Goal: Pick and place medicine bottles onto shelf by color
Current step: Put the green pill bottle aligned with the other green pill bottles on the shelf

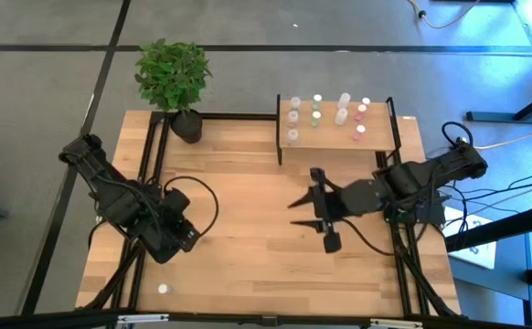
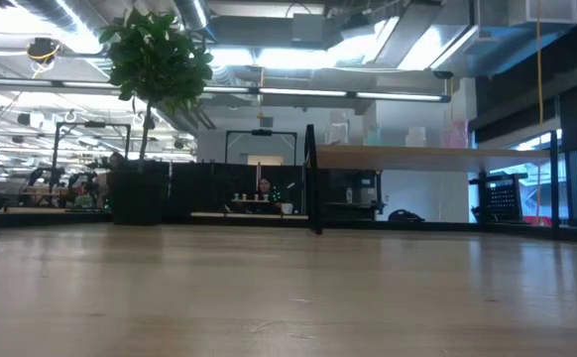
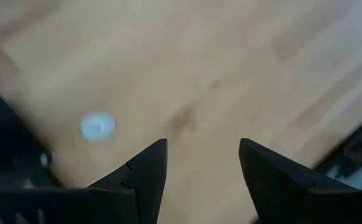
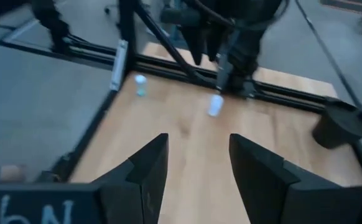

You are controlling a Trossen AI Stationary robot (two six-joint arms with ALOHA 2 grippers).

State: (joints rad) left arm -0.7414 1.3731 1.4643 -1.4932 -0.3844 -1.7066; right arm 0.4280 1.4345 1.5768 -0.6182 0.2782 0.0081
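Open-plan lab: exposed ceiling ducts [image 2: 269, 20], robot rigs [image 2: 60, 178] beyond table.

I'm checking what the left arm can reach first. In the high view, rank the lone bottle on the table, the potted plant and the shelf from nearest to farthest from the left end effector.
1. Lone bottle: just below the left end effector, near the table's front edge.
2. Potted plant: at the back left corner.
3. Shelf: at the back right, farthest.
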